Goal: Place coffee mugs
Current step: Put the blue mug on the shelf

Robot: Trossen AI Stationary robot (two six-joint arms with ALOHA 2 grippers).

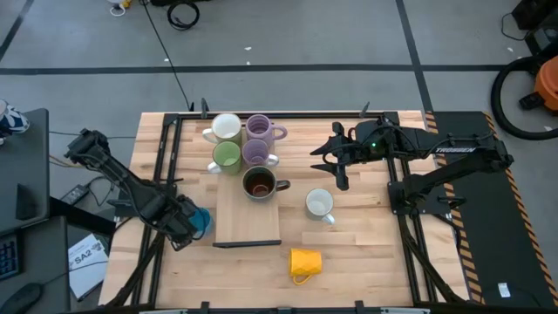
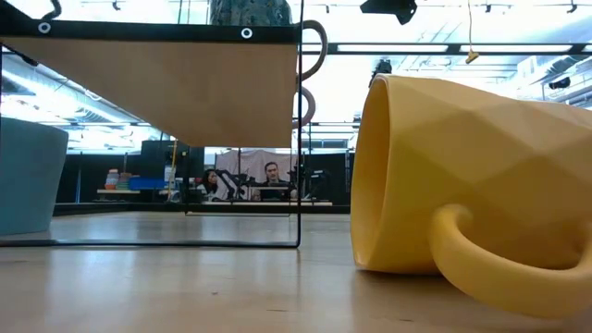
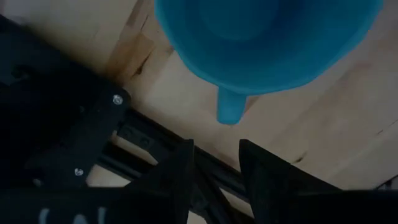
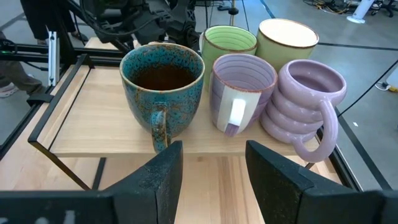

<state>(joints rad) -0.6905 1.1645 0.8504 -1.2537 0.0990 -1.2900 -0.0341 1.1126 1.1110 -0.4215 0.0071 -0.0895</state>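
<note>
A blue mug [image 1: 202, 220] stands upright on the table near its left edge, its handle [image 3: 230, 111] pointing at my left gripper [image 3: 217, 180]. That gripper points down beside the mug, open, with nothing between its fingers. Several mugs stand on a raised wooden shelf [image 1: 248, 222]: a green one with a cream-white inside [image 1: 227, 128], a ridged purple one [image 4: 308, 106], a green one [image 1: 227, 157], a lavender one [image 4: 241, 90] and a speckled dark one [image 4: 161, 87]. A white mug [image 1: 320, 204] stands on the table. A yellow mug [image 1: 305, 262] lies on its side. My right gripper [image 4: 214, 180] hovers open, right of the shelf.
The shelf rests on a thin black wire frame [image 2: 298, 139] above the table. Black rails [image 1: 166, 157] run along the table's left and right sides. Bare tabletop lies at the near right. People sit at desks in the room beyond the table.
</note>
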